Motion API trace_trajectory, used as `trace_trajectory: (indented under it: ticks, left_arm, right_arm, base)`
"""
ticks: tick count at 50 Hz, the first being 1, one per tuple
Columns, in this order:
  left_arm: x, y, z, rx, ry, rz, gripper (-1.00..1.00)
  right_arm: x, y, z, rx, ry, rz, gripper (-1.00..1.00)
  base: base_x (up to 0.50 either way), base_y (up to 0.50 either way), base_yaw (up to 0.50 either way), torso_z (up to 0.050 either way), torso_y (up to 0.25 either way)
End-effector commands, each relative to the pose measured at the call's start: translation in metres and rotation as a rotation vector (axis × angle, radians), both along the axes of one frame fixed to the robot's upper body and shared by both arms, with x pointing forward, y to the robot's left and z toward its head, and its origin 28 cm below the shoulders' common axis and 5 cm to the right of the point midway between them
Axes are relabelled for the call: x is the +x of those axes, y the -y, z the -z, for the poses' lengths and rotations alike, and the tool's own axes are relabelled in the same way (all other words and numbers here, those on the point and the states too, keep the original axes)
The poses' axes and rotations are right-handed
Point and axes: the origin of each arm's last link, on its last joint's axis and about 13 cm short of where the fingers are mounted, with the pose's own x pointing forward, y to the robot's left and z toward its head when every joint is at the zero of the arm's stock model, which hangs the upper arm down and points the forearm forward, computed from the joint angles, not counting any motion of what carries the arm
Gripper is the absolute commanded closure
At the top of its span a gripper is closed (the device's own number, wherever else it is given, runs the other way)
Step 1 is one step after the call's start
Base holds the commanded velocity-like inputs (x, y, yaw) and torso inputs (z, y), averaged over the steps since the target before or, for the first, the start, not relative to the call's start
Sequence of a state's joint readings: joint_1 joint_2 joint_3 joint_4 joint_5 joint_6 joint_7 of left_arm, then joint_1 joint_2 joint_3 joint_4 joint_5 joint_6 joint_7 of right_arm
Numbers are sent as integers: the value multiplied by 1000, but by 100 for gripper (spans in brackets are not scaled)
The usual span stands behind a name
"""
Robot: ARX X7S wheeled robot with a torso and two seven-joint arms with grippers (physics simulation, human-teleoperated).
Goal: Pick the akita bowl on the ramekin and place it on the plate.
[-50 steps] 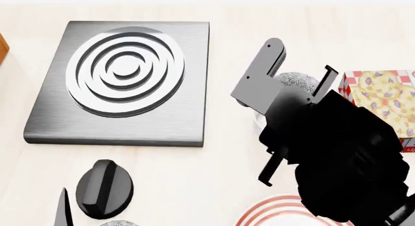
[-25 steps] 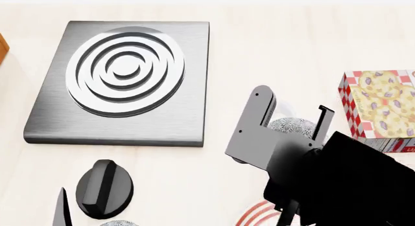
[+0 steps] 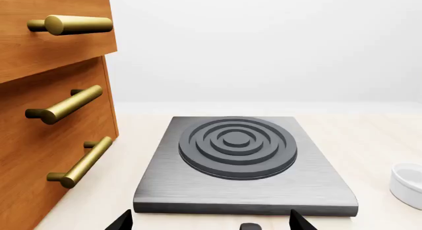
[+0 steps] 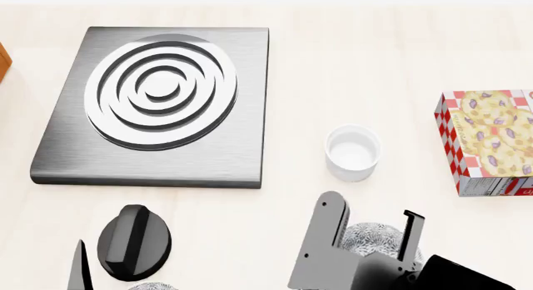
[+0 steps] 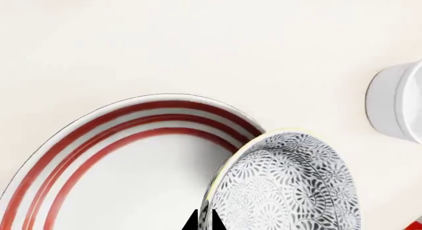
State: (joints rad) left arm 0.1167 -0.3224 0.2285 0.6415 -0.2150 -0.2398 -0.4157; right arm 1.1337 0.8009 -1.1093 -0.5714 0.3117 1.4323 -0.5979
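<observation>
Since a second ago the right gripper (image 4: 375,231) has been pulling back toward the robot with the akita bowl (image 4: 373,237), leaving the ramekin (image 4: 352,152) bare on the counter.

From the left wrist, the camera is looking across the metal burner plate (image 3: 244,163) toward the wooden drawers (image 3: 53,126). Only dark tips of the left gripper are showing at the frame edge, spread well apart and holding nothing; that arm is idling out of the way. The ramekin (image 3: 407,183) is peeking in beside the burner plate.

From the head, the right gripper's two fingers are standing either side of the patterned bowl's rim, clamping it. The cookie box (image 4: 491,140) is sitting to the right of the ramekin, the black knob (image 4: 133,240) nearer the left arm.

From the right wrist, the akita bowl (image 5: 290,185) is hanging above the table, overlapping the red-ringed rim of the plate (image 5: 132,116), not yet centred. It is probably being carried high so its foot clears that rim before lowering.
</observation>
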Motion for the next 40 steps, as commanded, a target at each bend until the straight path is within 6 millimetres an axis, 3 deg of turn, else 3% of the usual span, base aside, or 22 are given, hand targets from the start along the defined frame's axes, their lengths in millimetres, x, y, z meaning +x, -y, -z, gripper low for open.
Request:
trace_trajectory:
  ticks: [1,15,40]
  left_arm:
    - [-2,-2,-1,-42,31,25,-100]
    - [-3,-2,-1,-43,29,23,-100]
    - [-3,-2,-1,-41,30,21,-100]
  right_arm:
    - [-12,1,12,2,-14,-16,100]
    - [-27,5,28,39,-37,-9,100]
    - [-31,9,53,67,-75,11,100]
  base:
    - [0,0,0,0,0]
    - [0,0,0,0,0]
    - [0,0,0,0,0]
